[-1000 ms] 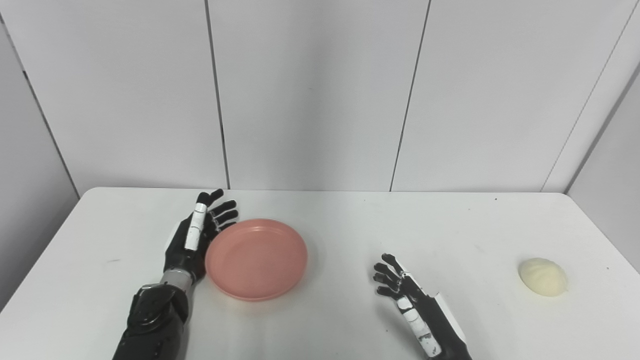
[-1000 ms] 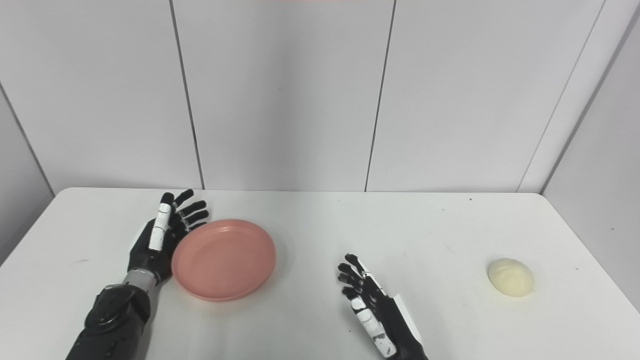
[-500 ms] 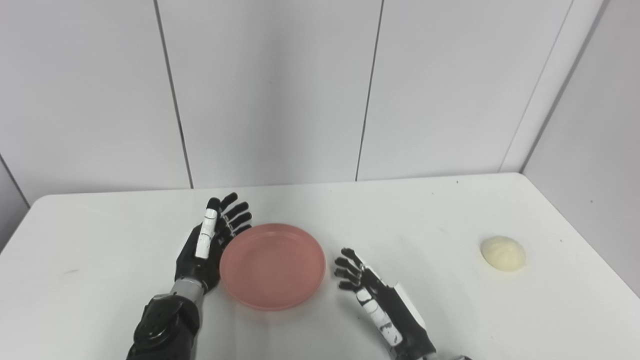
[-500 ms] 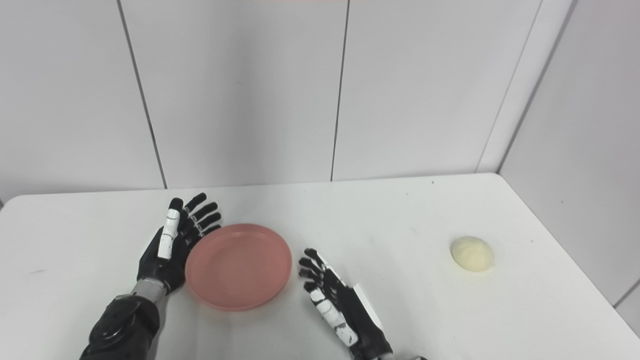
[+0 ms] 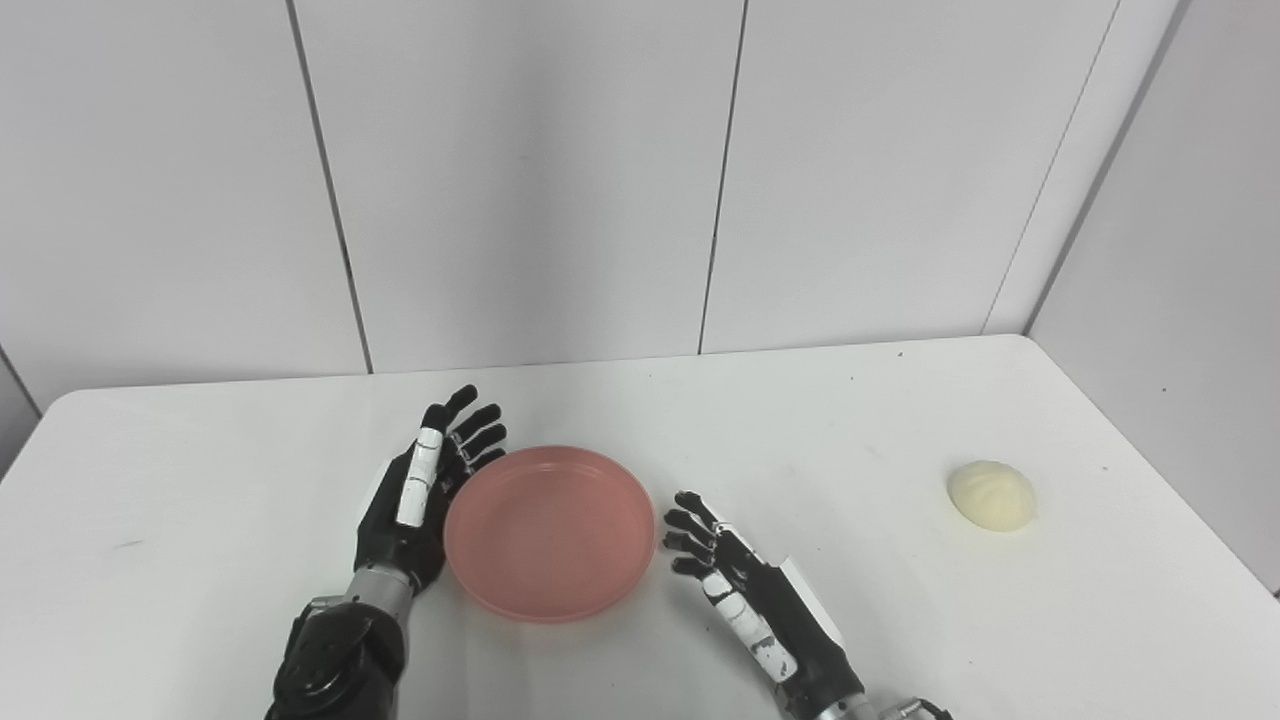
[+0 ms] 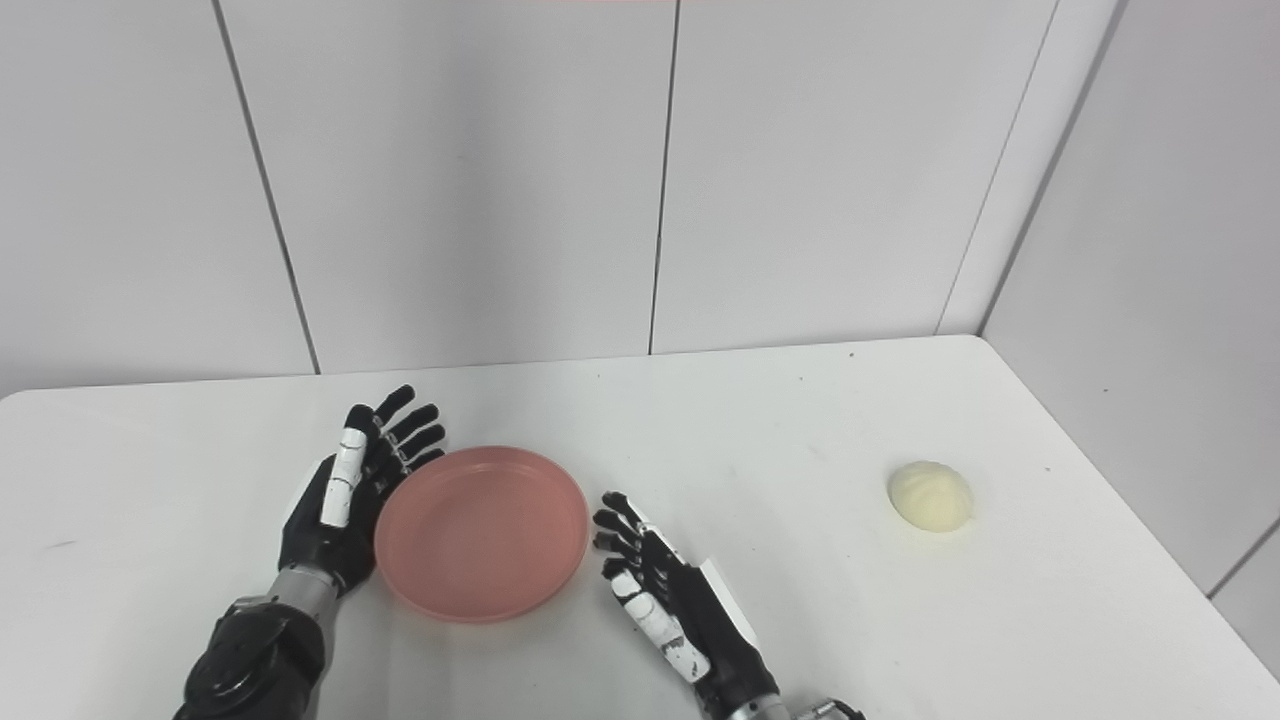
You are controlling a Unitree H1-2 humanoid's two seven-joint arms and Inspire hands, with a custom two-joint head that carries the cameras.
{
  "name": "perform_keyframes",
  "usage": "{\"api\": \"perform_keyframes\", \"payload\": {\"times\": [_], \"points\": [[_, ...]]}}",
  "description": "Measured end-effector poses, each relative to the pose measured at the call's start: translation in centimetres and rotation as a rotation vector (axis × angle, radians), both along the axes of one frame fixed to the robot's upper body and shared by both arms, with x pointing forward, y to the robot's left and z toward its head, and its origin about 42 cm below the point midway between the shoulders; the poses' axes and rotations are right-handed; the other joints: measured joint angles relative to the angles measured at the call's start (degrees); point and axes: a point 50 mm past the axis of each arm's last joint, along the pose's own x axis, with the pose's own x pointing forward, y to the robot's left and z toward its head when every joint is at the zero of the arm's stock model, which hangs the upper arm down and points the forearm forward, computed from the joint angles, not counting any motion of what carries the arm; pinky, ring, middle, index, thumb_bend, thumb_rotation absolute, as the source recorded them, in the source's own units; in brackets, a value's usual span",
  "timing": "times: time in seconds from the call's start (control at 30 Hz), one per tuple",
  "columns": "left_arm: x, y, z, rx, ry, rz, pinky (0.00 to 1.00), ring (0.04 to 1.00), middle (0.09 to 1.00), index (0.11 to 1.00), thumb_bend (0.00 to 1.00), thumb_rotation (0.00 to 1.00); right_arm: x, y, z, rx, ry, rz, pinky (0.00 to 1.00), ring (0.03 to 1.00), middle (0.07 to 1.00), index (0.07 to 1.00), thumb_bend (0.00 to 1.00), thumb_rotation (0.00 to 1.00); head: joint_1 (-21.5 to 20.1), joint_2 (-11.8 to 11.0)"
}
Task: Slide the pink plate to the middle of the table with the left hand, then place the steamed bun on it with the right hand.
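A round pink plate (image 5: 550, 530) lies flat on the white table (image 5: 800, 420), left of the picture's centre. My left hand (image 5: 420, 490) is open, its palm and fingers against the plate's left rim. My right hand (image 5: 745, 590) is open and empty, resting low just right of the plate, fingers spread and not touching it. A pale yellow steamed bun (image 5: 991, 494) sits far to the right near the table's right edge; it also shows in the right eye view (image 6: 930, 495).
Grey wall panels stand behind the table. The table's right edge (image 5: 1150, 450) runs close past the bun. Bare tabletop lies between my right hand and the bun.
The camera has swung to the right, shifting the whole picture left. The left hand stays against the plate's rim, and the plate now lies much nearer the right hand.
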Motion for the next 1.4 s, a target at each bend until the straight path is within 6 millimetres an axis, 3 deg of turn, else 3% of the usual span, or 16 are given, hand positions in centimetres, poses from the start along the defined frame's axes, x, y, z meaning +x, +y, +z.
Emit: {"api": "perform_keyframes", "payload": {"times": [0.2, 0.3, 0.4, 0.53, 0.7, 0.77, 1.0, 1.07, 1.17, 1.4], "points": [[0.0, 0.5, 0.0, 0.004, -0.004, -0.002, 0.83, 0.845, 0.841, 0.875, 0.75, 0.82, 0.1, -0.2, 0.5, -0.138, -0.109, -0.164, 0.82, 0.89, 0.983, 0.954, 0.77, 0.87, -1.0, -0.5], [0.0, 0.6, 0.0, 0.001, -0.005, -0.005, 0.83, 0.846, 0.844, 0.873, 0.75, 0.83, -0.4, -0.2, 1.1, -0.144, -0.129, -0.197, 0.79, 0.869, 0.946, 0.929, 0.79, 0.81, -1.0, -0.6], [-0.1, 0.8, -0.1, -0.007, -0.002, -0.002, 0.83, 0.846, 0.844, 0.864, 0.76, 0.83, -0.8, -0.6, 4.4, -0.127, -0.211, -0.25, 0.75, 0.819, 0.915, 0.897, 0.78, 0.78, -0.9, -1.0], [0.0, 0.8, -0.1, -0.026, 0.007, 0.002, 0.83, 0.845, 0.847, 0.865, 0.75, 0.83, 0.1, -2.5, 7.7, -0.246, -0.295, -0.305, 0.81, 0.859, 0.891, 0.891, 0.9, 0.85, -0.9, -1.4], [0.0, 1.0, -0.1, -0.028, 0.008, 0.005, 0.83, 0.846, 0.849, 0.868, 0.75, 0.84, 0.8, -6.9, 11.0, -0.543, -0.232, -0.37, 0.74, 0.837, 0.897, 0.928, 0.95, 0.74, -1.1, -1.8], [0.0, 1.0, -0.1, -0.027, 0.008, 0.005, 0.83, 0.847, 0.85, 0.87, 0.75, 0.84, 0.8, -7.8, 12.4, -0.636, -0.204, -0.362, 0.72, 0.833, 0.898, 0.917, 0.98, 0.68, -1.1, -2.0], [0.0, 0.9, -0.2, -0.027, 0.01, 0.004, 0.83, 0.839, 0.84, 0.868, 0.76, 0.83, 1.3, -10.7, 16.6, -0.916, -0.078, -0.349, 0.66, 0.869, 0.9, 0.873, 0.98, 0.59, -1.1, -2.2], [0.1, 0.9, -0.2, -0.026, 0.011, 0.004, 0.84, 0.84, 0.838, 0.872, 0.74, 0.84, 1.6, -11.7, 18.1, -0.995, -0.052, -0.363, 0.65, 0.86, 0.891, 0.84, 0.97, 0.45, -1.1, -2.4], [0.2, 0.8, -0.2, -0.026, 0.011, 0.003, 0.84, 0.838, 0.835, 0.872, 0.74, 0.83, 2.6, -12.8, 20.0, -1.095, 0.001, -0.4, 0.61, 0.84, 0.873, 0.823, 0.98, 0.41, -1.1, -2.5], [0.2, 0.7, -0.2, -0.025, 0.008, -0.007, 0.83, 0.834, 0.832, 0.87, 0.74, 0.83, 4.0, -15.2, 20.1, -1.208, 0.179, -0.382, 0.56, 0.766, 0.834, 0.804, 1.0, 0.4, -1.2, -2.5]]}}
